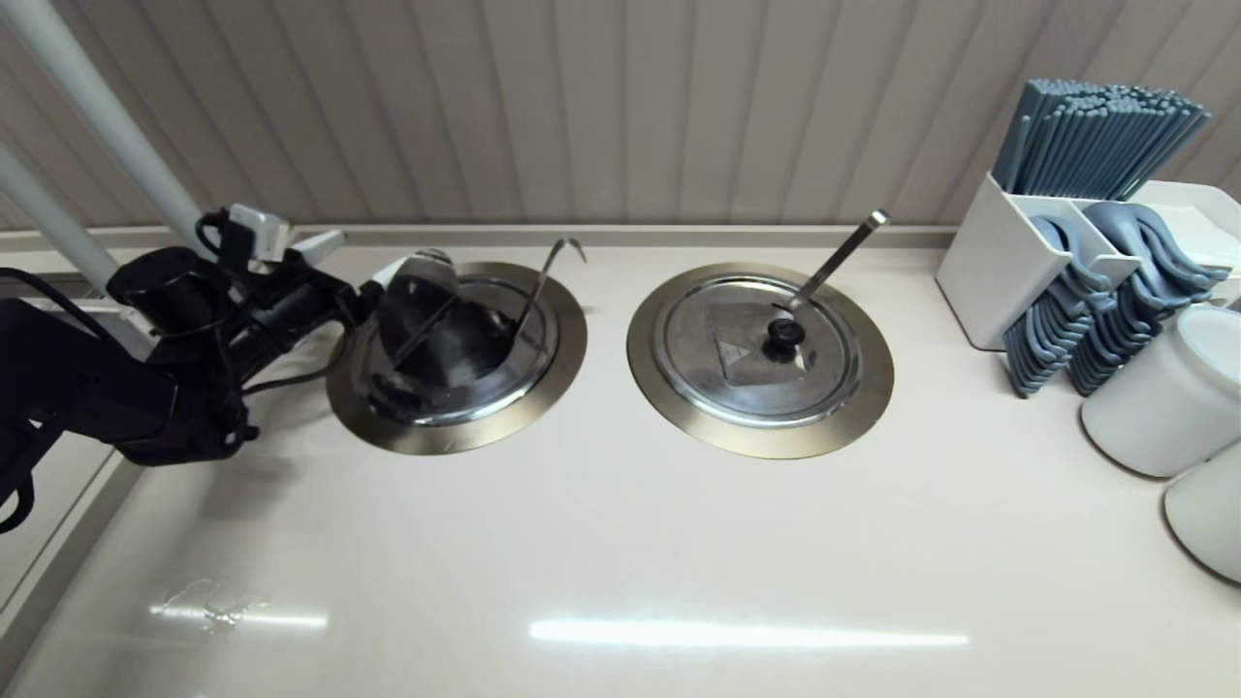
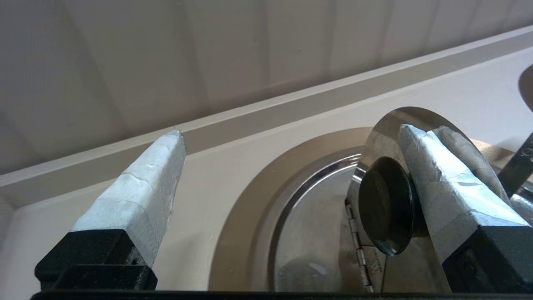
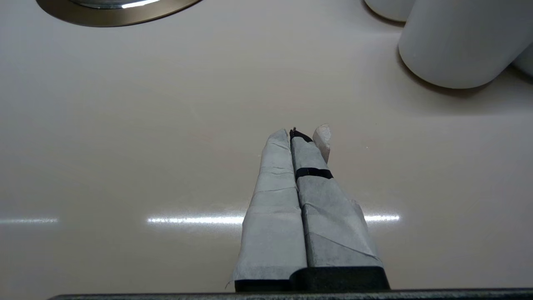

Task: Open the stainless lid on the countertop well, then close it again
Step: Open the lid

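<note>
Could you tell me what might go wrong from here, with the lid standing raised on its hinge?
1. The left gripper is open; only one of its fingers lies between the black knob and the raised stainless lid, so the lid may drop shut.
2. The hook-ended ladle leans out of the countertop well beside the lid, which could knock it.

Even, fairly bright overhead light; two long glare streaks lie on the glossy counter [image 1: 620, 543] near its front edge, one also showing in the right wrist view. Soft shadows sit under the left arm [image 1: 145, 378] and beside the white cups [image 1: 1168, 393]. Head view bows at the edges; left wrist view is slightly soft up close.
</note>
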### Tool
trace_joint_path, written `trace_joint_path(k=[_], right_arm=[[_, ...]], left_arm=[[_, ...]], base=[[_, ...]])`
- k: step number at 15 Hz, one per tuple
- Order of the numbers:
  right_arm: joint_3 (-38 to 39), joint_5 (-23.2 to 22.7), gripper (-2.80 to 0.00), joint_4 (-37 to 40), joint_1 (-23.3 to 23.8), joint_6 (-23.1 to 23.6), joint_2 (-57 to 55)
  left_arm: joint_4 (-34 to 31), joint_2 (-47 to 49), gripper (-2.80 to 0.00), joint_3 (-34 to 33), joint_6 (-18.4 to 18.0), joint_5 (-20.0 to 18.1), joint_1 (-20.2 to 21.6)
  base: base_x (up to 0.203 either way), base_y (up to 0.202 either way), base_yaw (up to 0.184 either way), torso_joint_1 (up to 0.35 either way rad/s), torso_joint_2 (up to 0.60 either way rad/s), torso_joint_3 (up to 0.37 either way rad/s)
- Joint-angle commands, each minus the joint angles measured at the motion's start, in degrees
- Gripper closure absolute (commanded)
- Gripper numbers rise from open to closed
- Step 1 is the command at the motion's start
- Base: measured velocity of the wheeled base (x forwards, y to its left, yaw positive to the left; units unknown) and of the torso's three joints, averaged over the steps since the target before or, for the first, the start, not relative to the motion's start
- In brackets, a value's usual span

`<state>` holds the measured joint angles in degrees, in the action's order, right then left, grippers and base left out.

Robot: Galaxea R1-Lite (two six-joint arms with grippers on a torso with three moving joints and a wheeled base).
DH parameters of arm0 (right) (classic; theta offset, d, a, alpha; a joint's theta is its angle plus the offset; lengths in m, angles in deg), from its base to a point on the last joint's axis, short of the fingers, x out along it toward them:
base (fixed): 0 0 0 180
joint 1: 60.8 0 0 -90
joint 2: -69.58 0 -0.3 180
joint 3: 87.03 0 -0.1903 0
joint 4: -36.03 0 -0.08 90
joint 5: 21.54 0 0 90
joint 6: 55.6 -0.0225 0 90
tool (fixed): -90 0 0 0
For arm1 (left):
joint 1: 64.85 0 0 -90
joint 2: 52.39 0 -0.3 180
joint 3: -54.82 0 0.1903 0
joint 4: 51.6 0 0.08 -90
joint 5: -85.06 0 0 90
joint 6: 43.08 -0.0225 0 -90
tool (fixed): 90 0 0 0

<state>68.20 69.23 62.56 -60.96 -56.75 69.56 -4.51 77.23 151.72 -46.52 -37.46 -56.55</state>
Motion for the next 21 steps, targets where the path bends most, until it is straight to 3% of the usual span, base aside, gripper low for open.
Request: trace_joint_path(k=[1, 18, 21], right_arm=[[0.0, 0.0, 0.00, 0.0, 0.0, 0.0, 0.0], [0.0, 0.0, 0.00, 0.0, 0.0, 0.0, 0.0], [0.0, -0.1, 0.00, 0.0, 0.0, 0.0, 0.0]], left_arm=[[0.0, 1.1, -2.80, 0.4, -0.1, -0.6, 0.4], [0.2, -3.3, -2.80, 0.5, 0.9, -1.8, 5.3], [2.4, -4.1, -2.80, -0.7, -3.4, -3.5, 5.1]], base=[[0.000, 0.000, 0.000, 0.000, 0.00, 0.000], [0.000, 0.000, 0.000, 0.000, 0.00, 0.000], [0.000, 0.000, 0.000, 0.000, 0.00, 0.000]])
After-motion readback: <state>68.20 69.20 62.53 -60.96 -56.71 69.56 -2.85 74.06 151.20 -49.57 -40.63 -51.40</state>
